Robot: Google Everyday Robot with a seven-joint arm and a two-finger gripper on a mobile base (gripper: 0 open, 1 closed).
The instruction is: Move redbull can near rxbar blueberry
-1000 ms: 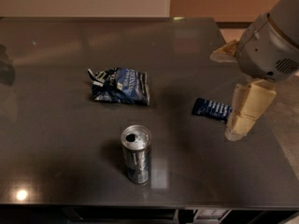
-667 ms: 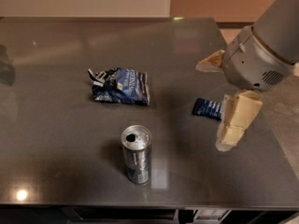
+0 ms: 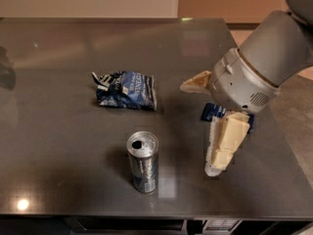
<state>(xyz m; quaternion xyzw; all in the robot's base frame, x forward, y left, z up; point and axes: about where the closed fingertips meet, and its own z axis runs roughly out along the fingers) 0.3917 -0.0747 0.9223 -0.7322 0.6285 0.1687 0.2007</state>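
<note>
redbull can [image 3: 143,162] upright near counter [image 3: 58,180] front edge, mid-width, nothing touching it. claw [image 3: 198,129] to its right toward the right edge, fingers spread wide, holding nothing. rxbar blueberry [image 3: 213,111] mostly hidden behind the claw, only its left end and a bit of its right end show. chip bag [image 3: 126,89] further back, mid-counter. arm cut off top right.

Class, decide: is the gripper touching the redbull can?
Apart. The camera view shows the open gripper beside the redbull can, with a strip of bare table between its nearer finger and the can.
</note>
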